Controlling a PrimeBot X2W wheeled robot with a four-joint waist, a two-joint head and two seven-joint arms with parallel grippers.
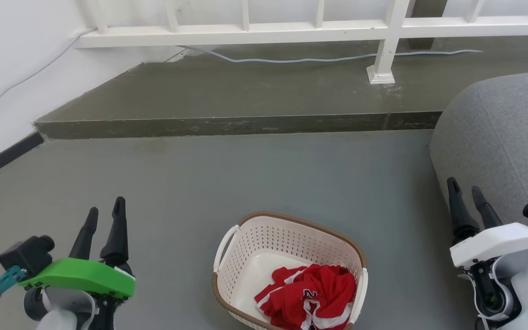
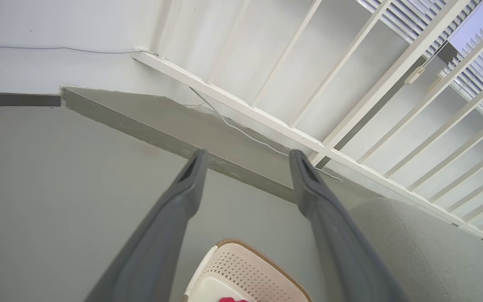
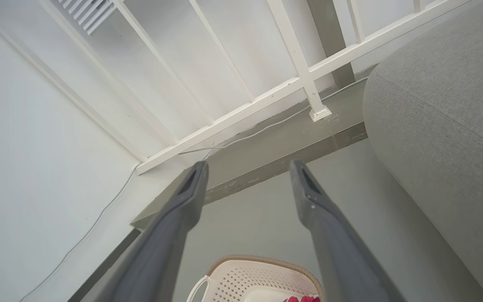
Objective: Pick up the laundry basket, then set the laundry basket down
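Hovering over the floor (image 1: pixel 255 183), I have not yet begun the pick-up: this is the approach, with nothing in either grip. My left fingers (image 1: pixel 116 220) are spread apart and empty, well off to the left of the basket (image 1: pixel 264 238). My right fingers (image 1: pixel 459 208) are likewise spread and empty, well apart from it on the right, just in front of a grey sofa (image 1: pixel 497 137).

The basket sits on the floor between my two arms, low in the head view, its near edge cut off by the bottom of the picture. A red shirt (image 1: pixel 312 293) lies bunched in its right half. The left handle (image 1: pixel 223 247) stands clear of the wall and looks easy to hook. The right handle (image 1: pixel 363 286) seems to sit close against the rim, though I cannot see it well enough to be sure.

Both wrist views look past the basket toward the railing (image 1: pixel 291 30), so my fingers point too high. I judge the next move calls for bending down, tipping both wrists, bringing each side inward to its handle, then closing evenly so the lift stays level.
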